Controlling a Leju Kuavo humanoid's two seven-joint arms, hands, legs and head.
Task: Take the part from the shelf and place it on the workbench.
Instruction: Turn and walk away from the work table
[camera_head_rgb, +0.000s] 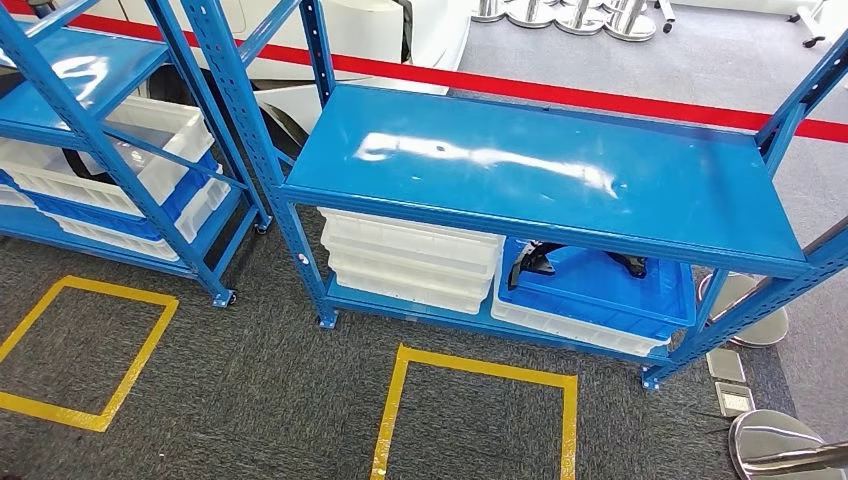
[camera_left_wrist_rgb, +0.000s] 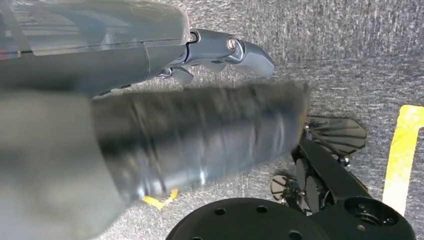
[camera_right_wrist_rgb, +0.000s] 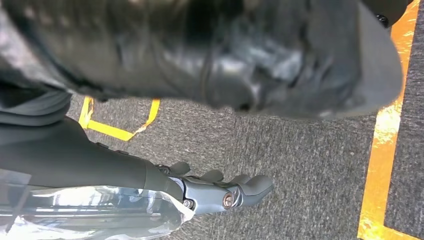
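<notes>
Grey speckled carpet floor (camera_head_rgb: 250, 400), marked with two yellow tape squares: one (camera_head_rgb: 85, 350) toward the left, one (camera_head_rgb: 480, 420) near the middle, in front of the racks.

Red barrier belt stretched above the floor behind the racks.

Stack of white plastic trays (camera_head_rgb: 410, 258) on a lower shelf level, just beside a blue plastic crate (camera_head_rgb: 600, 290) resting on a white one.

Further white plastic bin (camera_head_rgb: 150, 135) with blue and white trays (camera_head_rgb: 120, 225) beneath it, at the left.

Round chrome stand bases (camera_head_rgb: 570, 14) on the far floor.

Round metal disc (camera_head_rgb: 750, 310) on the floor at the right, with small square floor plates (camera_head_rgb: 733, 398) near it.
</notes>
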